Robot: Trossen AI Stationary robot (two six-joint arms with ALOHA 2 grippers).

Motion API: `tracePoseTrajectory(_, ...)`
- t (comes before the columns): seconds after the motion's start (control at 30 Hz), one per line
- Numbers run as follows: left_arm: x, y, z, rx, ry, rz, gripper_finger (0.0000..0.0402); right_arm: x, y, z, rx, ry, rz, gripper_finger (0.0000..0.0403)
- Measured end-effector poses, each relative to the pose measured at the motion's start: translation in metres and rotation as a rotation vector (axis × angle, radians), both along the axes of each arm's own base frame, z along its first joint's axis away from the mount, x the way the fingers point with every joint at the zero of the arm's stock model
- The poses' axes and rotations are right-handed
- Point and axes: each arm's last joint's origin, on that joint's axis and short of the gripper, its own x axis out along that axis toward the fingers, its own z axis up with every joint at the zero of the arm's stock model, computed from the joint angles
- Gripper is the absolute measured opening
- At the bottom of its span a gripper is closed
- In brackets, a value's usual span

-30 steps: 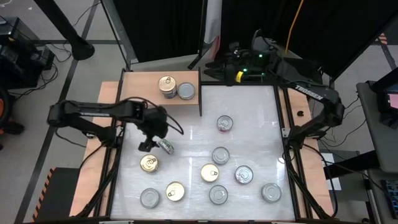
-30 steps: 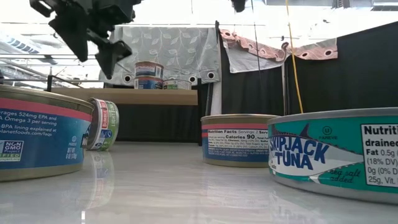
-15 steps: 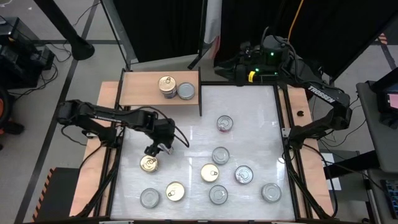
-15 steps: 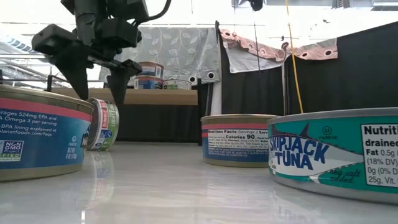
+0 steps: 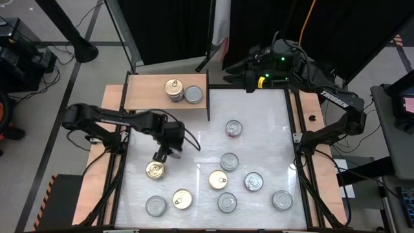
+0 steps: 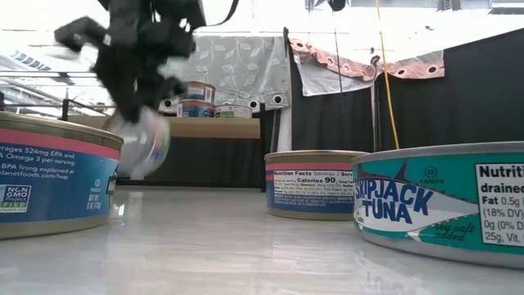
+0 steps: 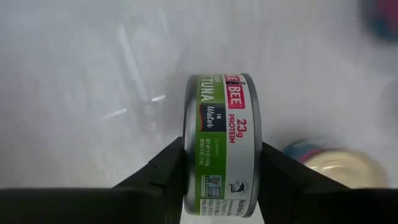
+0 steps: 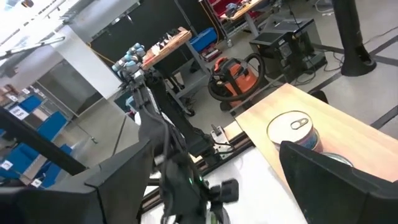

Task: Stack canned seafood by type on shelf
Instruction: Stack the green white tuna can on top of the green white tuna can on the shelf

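Observation:
A green-and-red-labelled tuna tin [image 7: 221, 143] stands on its edge at the table's left-middle, with my left gripper [image 5: 163, 154] shut on it. It shows blurred in the low view [image 6: 139, 143]. The light-wood shelf [image 5: 145, 97] at the far left carries a gold-lidded stack of tins [image 5: 173, 87] and a silver-lidded tin [image 5: 193, 94]. Several more tins lie flat on the white table, among them a gold-lidded one [image 5: 154, 170] just near of the held tin. My right gripper [image 5: 249, 81] hangs open, high over the table's far edge. My left gripper pinches the tin by its two flat ends, one finger [image 7: 161, 177] on one end [image 7: 188, 165] and the other finger [image 7: 286, 174] on the opposite end. The fingers come from above, slanting down. The tin stays on edge, its rim just off the table in the low view.
Tins lie across the table's near half: a blue-labelled one [image 6: 49, 176] and a Skipjack tuna tin [image 6: 442, 205] close to the low camera, and a red-topped one [image 5: 233, 128] mid-table. A dark panel [image 5: 208, 103] edges the shelf's right side.
My left gripper has come down and a little toward the table's right, over the tin that stood on edge. It has shut its fingers on the tin's two flat ends. The tin, still on edge, has risen slightly off the table.

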Motion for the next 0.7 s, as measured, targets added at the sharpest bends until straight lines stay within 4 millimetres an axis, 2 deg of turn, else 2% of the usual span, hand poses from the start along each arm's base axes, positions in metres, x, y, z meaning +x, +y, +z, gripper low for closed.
tracePoseTrajectory(0.17,-0.004,0.008,0.069,-0.062,-0.169,0.201,0.0146,-0.001,0.0,0.001,0.007,-0.007,-0.031,0.034)
tracePoseTrajectory(0.27,-0.01,0.015,0.123,-0.138,-0.397,0.367,0.0148,0.007,0.0,-0.003,-0.011,0.003,-0.017,0.034)
tracePoseTrajectory(0.37,-0.022,0.028,0.172,-0.166,-0.64,0.583,0.0157,0.018,0.006,-0.007,-0.113,0.013,0.04,0.034)
tracePoseTrajectory(0.43,-0.033,0.035,0.199,-0.162,-0.787,0.683,0.0159,0.026,0.011,-0.006,-0.155,-0.023,0.07,0.0338)
tracePoseTrajectory(0.53,-0.05,0.043,0.226,-0.148,-0.936,0.779,0.0158,0.037,0.017,0.001,-0.199,-0.133,0.095,0.0341)
tracePoseTrajectory(0.7,-0.057,0.05,0.245,-0.175,-1.064,0.812,0.0158,0.052,0.023,0.006,-0.238,-0.255,0.11,0.0358)
